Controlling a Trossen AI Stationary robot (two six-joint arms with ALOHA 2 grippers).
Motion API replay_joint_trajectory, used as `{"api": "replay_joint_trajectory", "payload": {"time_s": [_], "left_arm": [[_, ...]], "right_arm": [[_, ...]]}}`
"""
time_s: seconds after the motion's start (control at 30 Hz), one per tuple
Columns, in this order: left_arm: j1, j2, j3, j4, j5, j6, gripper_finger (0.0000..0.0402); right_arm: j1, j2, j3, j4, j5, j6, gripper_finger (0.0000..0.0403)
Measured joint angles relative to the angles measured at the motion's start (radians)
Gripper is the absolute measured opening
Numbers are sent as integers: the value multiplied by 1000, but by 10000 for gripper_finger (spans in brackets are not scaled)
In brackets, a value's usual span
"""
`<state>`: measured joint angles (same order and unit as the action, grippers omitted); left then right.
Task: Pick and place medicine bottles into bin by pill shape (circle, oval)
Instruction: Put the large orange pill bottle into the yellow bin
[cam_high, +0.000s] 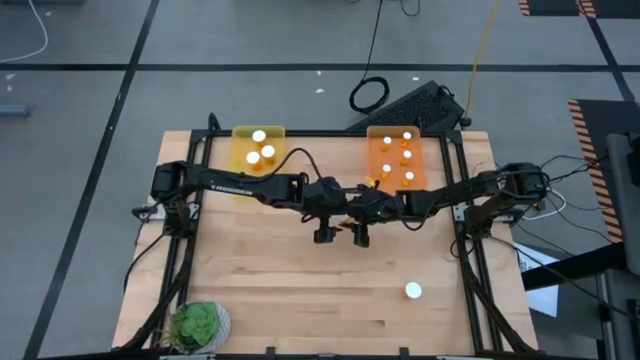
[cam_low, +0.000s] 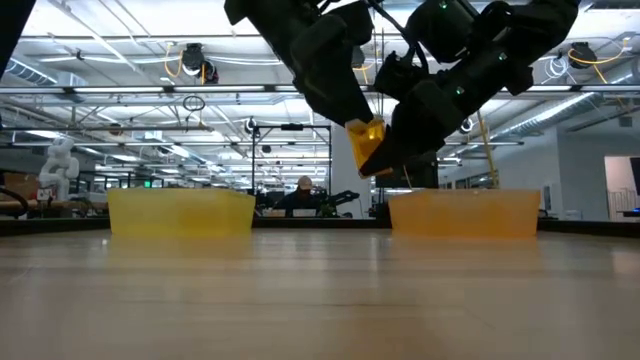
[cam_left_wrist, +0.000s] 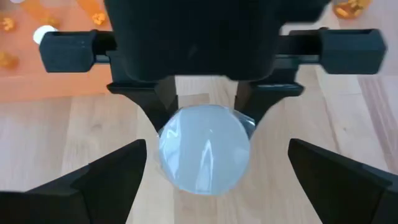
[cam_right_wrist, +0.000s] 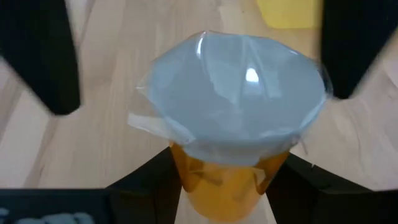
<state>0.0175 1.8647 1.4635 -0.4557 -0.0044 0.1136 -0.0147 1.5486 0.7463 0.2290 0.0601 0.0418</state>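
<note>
Mid-frame, above bare wooden table (cam_high: 300, 290): translucent orange bottle (cam_low: 366, 140), round cap film-covered, pinched between right gripper (cam_high: 361, 236) fingers. Left gripper (cam_high: 325, 235) fingers spread wide either side, not touching. Yellow tray (cam_high: 240, 160) upper left, orange tray (cam_high: 380, 165) upper right.

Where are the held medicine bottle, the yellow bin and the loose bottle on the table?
held medicine bottle (cam_right_wrist: 239, 93): right wrist view, covered top.
yellow bin (cam_high: 240, 133): high view, back rim.
loose bottle (cam_high: 413, 291): high view, white cap.
</note>
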Motion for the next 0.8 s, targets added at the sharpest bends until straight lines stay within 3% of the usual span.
{"api": "replay_joint_trajectory", "payload": {"time_s": [0.57, 0.8], "left_arm": [[8, 0, 0, 40, -49, 16, 395], [7, 0, 0, 41, -49, 24, 328]], "right_arm": [[0, -1, 0, 44, -5, -1, 186], [0, -1, -1, 44, -5, -1, 188]]}}
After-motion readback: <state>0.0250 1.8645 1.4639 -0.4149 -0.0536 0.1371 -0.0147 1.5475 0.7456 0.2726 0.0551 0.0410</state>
